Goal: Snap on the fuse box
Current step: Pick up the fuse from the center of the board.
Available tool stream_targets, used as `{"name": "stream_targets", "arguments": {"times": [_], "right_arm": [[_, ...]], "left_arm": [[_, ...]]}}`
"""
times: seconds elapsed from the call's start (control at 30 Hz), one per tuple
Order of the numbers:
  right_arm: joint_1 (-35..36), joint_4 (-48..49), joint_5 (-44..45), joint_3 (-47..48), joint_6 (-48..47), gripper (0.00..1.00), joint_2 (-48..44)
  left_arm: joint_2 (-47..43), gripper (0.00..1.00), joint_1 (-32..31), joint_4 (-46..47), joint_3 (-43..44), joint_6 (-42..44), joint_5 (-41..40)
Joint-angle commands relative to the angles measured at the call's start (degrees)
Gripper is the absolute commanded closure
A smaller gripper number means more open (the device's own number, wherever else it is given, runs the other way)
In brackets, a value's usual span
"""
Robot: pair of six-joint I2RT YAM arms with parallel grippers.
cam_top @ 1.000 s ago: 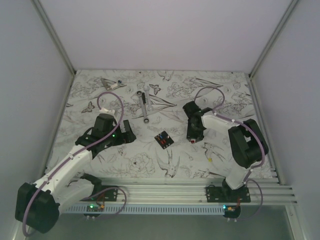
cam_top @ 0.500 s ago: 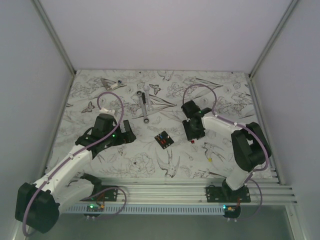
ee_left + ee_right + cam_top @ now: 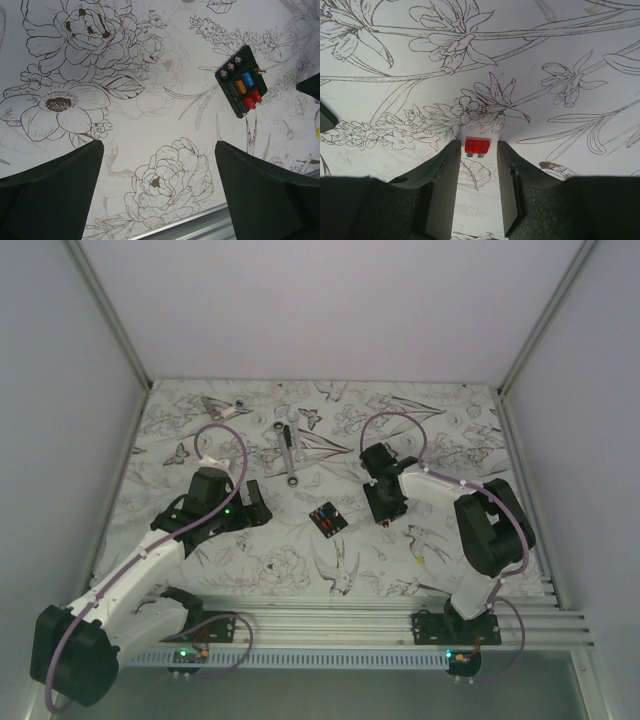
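The fuse box (image 3: 327, 519) is a small black box with red, yellow and blue fuses on top. It lies on the flowered mat between the two arms and also shows in the left wrist view (image 3: 241, 81). My left gripper (image 3: 252, 506) is to its left, open wide and empty (image 3: 159, 190), above the mat. My right gripper (image 3: 383, 506) is to the right of the box, pointing down. In the right wrist view its jaws (image 3: 476, 152) stand slightly apart on either side of a small loose red fuse (image 3: 477, 146) lying on the mat, with thin gaps showing.
A long grey metal bar (image 3: 290, 455) lies behind the box. A metal bracket (image 3: 222, 407) lies at the back left. A tiny yellow fuse (image 3: 419, 560) lies at the front right. An aluminium rail (image 3: 350, 615) runs along the near edge. White walls close in three sides.
My right gripper has turned a little in place, staying over the red fuse. The left arm and the fuse box have not moved.
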Motion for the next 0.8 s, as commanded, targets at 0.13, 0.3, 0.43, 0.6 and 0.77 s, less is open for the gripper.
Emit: {"name": "stream_targets", "arguments": {"times": [0.13,0.3,0.43,0.6,0.77], "right_arm": [[1.4,1.2,0.2,1.3,0.5,0.6,2.0],[1.5,1.0,0.9,0.5,1.7,0.64,3.1],[1.5,1.0,1.8,-0.5,2.7,0.7,2.6],[1.7,2.0,1.7,-1.0,4.1,0.74,-0.1],[1.6,3.2,0.9,-0.8,5.8,0.76,-2.9]], "left_arm": [[0.4,0.0,0.5,-1.4,0.4,0.7,-0.5],[0.5,0.0,0.5,-1.3,0.4,0.6,-0.4],[0.6,0.0,0.6,-1.3,0.4,0.5,-0.5],[1.0,0.0,0.6,-1.3,0.5,0.2,-0.2],[0.6,0.0,0.6,-1.3,0.6,-0.6,0.7]]}}
